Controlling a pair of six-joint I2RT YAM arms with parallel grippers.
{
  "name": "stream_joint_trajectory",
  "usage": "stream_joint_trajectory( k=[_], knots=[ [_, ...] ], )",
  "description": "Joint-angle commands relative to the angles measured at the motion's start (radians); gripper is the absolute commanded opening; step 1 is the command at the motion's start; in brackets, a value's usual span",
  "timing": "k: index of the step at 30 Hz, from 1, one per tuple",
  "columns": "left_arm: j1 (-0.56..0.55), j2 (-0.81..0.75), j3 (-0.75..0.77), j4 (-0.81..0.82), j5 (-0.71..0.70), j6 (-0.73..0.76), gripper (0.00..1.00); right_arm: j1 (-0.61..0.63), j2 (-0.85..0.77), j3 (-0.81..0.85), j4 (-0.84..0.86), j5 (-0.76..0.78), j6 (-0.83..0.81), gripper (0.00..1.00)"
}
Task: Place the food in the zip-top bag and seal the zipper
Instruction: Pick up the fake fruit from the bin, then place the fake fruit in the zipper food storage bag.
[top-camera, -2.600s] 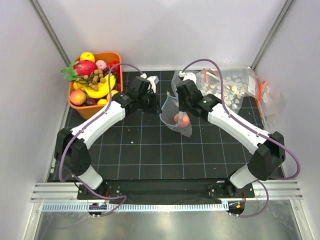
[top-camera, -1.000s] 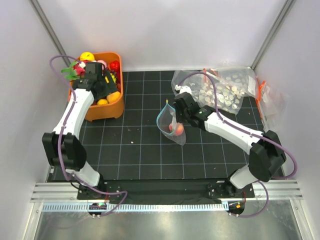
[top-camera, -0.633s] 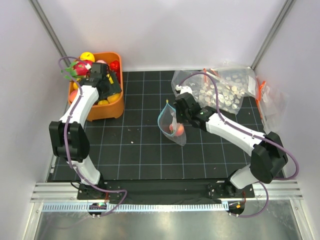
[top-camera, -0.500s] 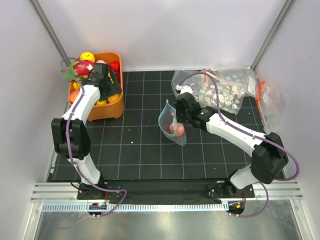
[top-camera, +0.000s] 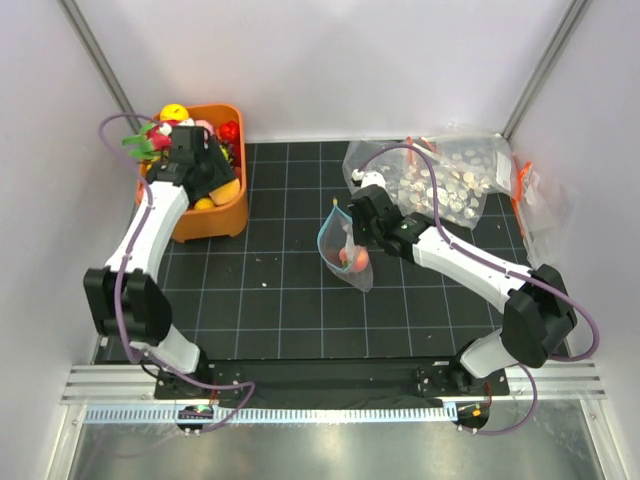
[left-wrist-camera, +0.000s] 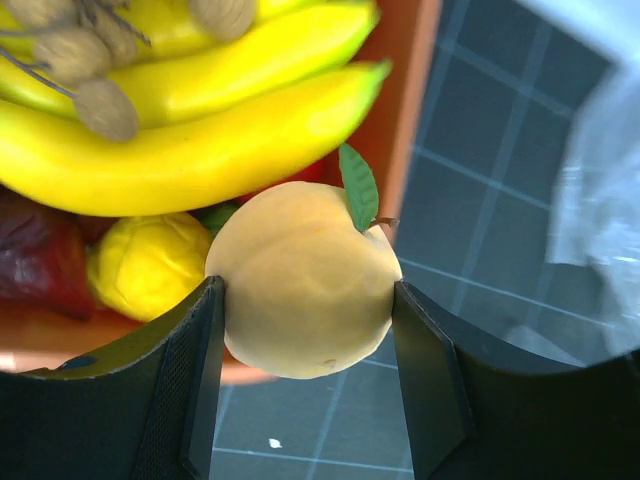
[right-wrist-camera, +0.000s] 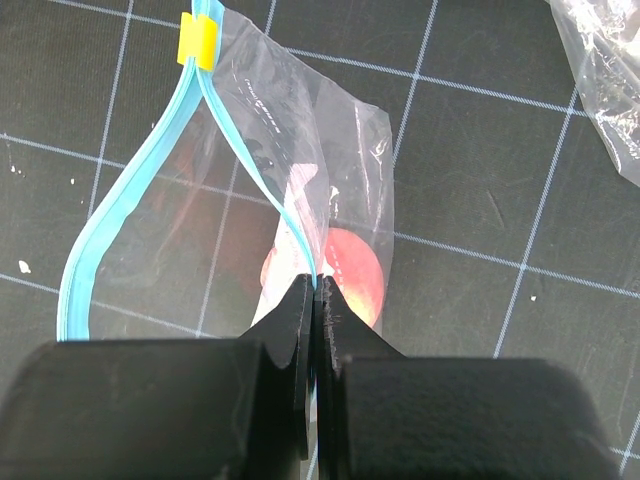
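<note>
Fruit work at the orange plastic bin (top-camera: 215, 222): clamping the left gripper (left-wrist-camera: 305, 300) on a pale yellow-orange round toy fruit with a green leaf (left-wrist-camera: 300, 270), both black finger pads touching it, just over the bin's right rim. Well to the right of the bin, pinching the right gripper (right-wrist-camera: 313, 290) tight on the teal-blue zipper strip (right-wrist-camera: 75, 290) of a small clear plastic bag (right-wrist-camera: 350, 140), mouth gaping, yellow slider tab (right-wrist-camera: 197, 40) at the strip's far end. Carrying a pink-red and yellowish round toy peach (right-wrist-camera: 350, 285) inside that bag.
</note>
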Motion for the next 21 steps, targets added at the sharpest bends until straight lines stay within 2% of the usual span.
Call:
stream_joint_trajectory(
  k=[1, 4, 11, 12, 21],
  knots=[
    [-0.034, -0.141, -0.018, 0.052, 0.047, -0.012, 0.42, -0.001, -0.028, 0.023, 0.013, 0.024, -0.005, 0.01],
    [-0.077, -0.204, -0.067, 0.11, 0.062, -0.028, 0.42, -0.001, -0.034, 0.026, 0.015, 0.033, -0.002, 0.01],
    [-0.281, -0.261, -0.157, 0.24, 0.091, -0.087, 0.42, -0.006, -0.036, 0.051, -0.002, 0.036, 0.009, 0.01],
    [-0.312, -0.265, -0.173, 0.289, 0.129, -0.102, 0.42, -0.004, -0.039, 0.051, -0.002, 0.036, 0.015, 0.01],
    [-0.433, -0.256, -0.349, 0.599, 0.252, -0.303, 0.42, -0.015, -0.068, -0.021, 0.074, 0.039, 0.076, 0.01]
  ],
)
